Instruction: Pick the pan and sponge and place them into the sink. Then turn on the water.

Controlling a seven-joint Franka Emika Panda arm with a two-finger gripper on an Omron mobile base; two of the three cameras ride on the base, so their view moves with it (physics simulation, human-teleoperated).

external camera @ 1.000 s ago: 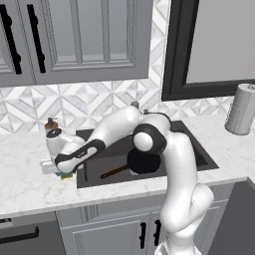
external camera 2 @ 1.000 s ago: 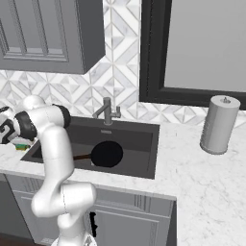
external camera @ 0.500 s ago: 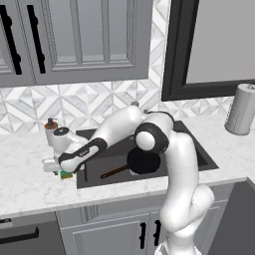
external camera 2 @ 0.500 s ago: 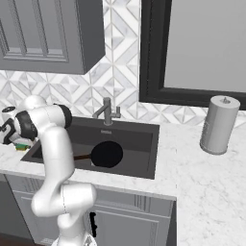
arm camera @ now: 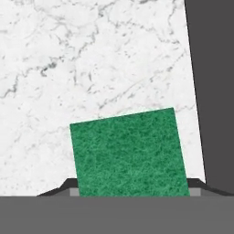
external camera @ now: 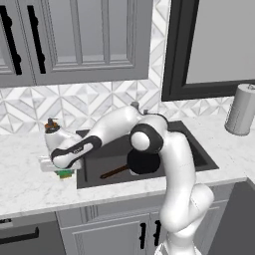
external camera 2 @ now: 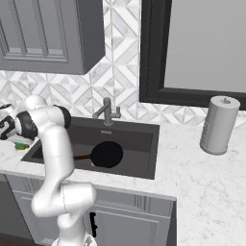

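Soap dispenser (external camera: pixel 50 124): grey body, orange top; stands on the marble counter (external camera: pixel 25 174) at far left, just behind the robot's hand.

Gripper (external camera: pixel 63 168): reaches low over the counter left of the basin, directly above the sponge. In the hand view the dark tips flank the sponge's two sides at the bottom edge; whether the fingers are spread free of it or pinching it cannot be told.

Sponge (external camera: pixel 65 174): small, green top; lies on the counter just beside the sink's left rim, under the hand. In the hand view its green face (arm camera: pixel 130 153) sits slightly skewed on the white marble, the dark sink edge along the right. In the right base view it shows as a green-yellow sliver (external camera 2: pixel 20 145) at far left.

Sink (external camera: pixel 199 149): dark grey recessed basin in the marble.

Pan (external camera: pixel 142 163): black, round; lies flat on the sink floor, brown handle pointing left. In the right base view (external camera 2: pixel 106 154) it sits near the basin's middle.

Faucet (external camera 2: pixel 106 111): grey metal, behind the basin.

Paper towel roll (external camera 2: pixel 218 125): upright on the counter, well right of the sink.
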